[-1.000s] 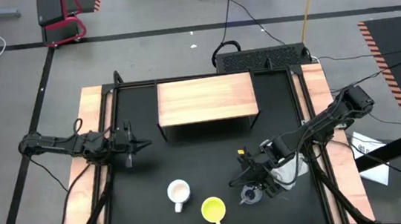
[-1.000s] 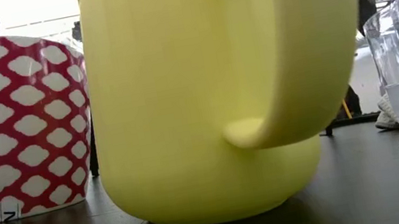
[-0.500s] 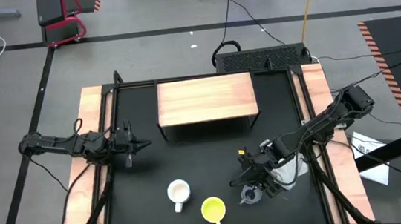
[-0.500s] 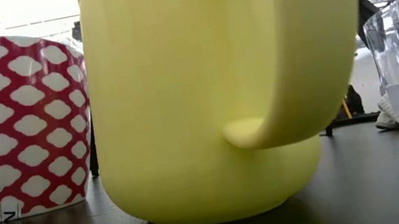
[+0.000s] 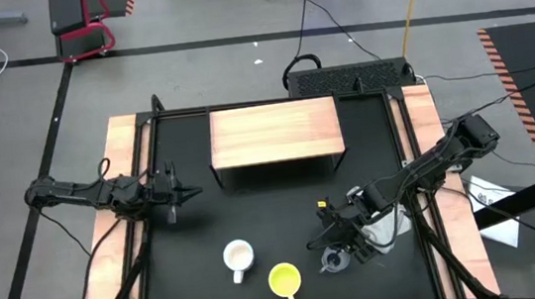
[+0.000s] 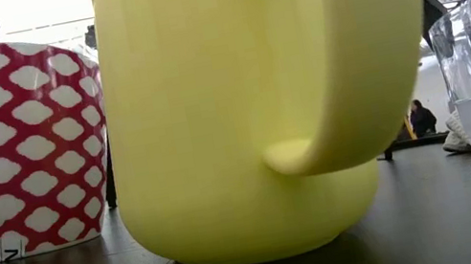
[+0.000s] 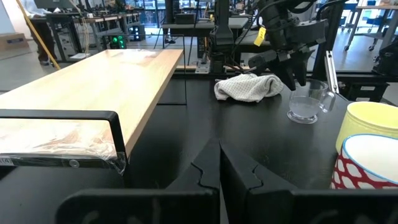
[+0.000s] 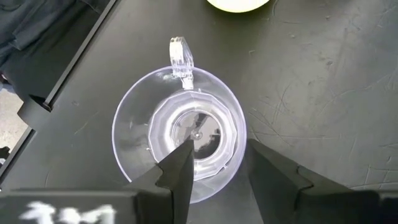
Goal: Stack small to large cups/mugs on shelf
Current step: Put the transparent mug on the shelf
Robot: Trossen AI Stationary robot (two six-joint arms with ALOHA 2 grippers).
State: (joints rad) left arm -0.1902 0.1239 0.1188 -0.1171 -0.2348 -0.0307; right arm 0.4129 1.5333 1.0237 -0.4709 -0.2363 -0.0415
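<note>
A small clear glass cup (image 8: 180, 130) stands on its base near the table's front right, also in the high view (image 5: 334, 259). My right gripper (image 8: 221, 155) hangs open just over it, tilted down. One finger is over the cup's inside and the other just outside its rim; no touch shows. The yellow mug (image 5: 283, 279) and the white mug with a red pattern (image 5: 238, 257) stand upright to the cup's left. The wooden shelf (image 5: 276, 134) stands at the far middle, its top bare. My left gripper (image 7: 219, 162) waits shut at the table's left side (image 5: 192, 192).
A crumpled white cloth (image 5: 395, 221) lies just right of the glass cup, under my right arm. Wooden side boards (image 5: 125, 214) run along both sides of the black tabletop. Bare tabletop lies between the cups and the shelf.
</note>
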